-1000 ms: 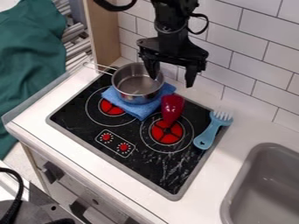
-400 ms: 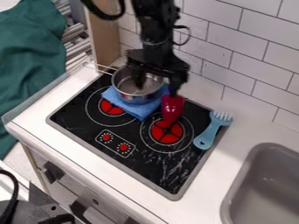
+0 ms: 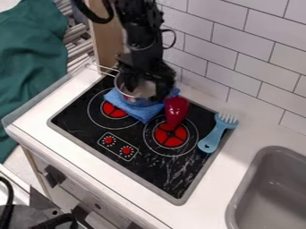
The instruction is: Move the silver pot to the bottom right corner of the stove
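Observation:
The black gripper (image 3: 145, 91) hangs directly over the silver pot (image 3: 134, 99), its fingers apart, one inside the pot's opening and the other by the right side of the rim. Much of the pot's interior and back rim is hidden behind the gripper. The pot rests on a folded blue cloth (image 3: 141, 113) at the back of the black stove (image 3: 156, 172). Its wire handle (image 3: 100, 68) points to the upper left.
A red pepper-like toy (image 3: 176, 110) lies right of the cloth, reaching the right burner. A blue fork-like utensil (image 3: 211, 137) lies over the stove's right edge. The grey sink (image 3: 266, 192) is at lower right, and a tiled wall (image 3: 251, 49) stands behind.
The gripper has moved left and come down from above the pot's right side to over the pot. The pot, cloth and other objects have stayed in place.

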Tool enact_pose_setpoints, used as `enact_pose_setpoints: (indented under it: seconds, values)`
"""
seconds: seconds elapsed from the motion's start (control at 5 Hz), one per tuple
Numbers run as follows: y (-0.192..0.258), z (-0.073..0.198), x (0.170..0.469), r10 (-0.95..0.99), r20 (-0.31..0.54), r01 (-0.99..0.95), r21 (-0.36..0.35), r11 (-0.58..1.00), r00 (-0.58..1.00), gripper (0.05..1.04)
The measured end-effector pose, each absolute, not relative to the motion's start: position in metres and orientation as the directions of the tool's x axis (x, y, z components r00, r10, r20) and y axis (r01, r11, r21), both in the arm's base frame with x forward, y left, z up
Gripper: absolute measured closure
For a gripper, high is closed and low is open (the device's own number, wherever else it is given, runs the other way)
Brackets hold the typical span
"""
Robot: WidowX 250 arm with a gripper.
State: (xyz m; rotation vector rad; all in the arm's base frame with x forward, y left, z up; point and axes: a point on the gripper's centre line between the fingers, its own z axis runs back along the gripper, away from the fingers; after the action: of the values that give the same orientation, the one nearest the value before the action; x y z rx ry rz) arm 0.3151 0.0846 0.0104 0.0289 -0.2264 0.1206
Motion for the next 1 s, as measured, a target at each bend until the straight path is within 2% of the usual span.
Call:
enact_pose_setpoints:
  seconds: [0.4, 0.6, 1.0]
  values:
    - [0.086, -0.022, 0.326, 0.067, 0.162, -0.065, -0.021, 0.998, 0.985, 0.079]
    - [0.087, -0.03, 0.328, 0.089, 0.149, -0.086, -0.025, 0.996, 0.985, 0.113]
    - [0.088, -0.032, 0.338, 0.087, 0.174, -0.084, -0.024, 0.996, 0.981, 0.709]
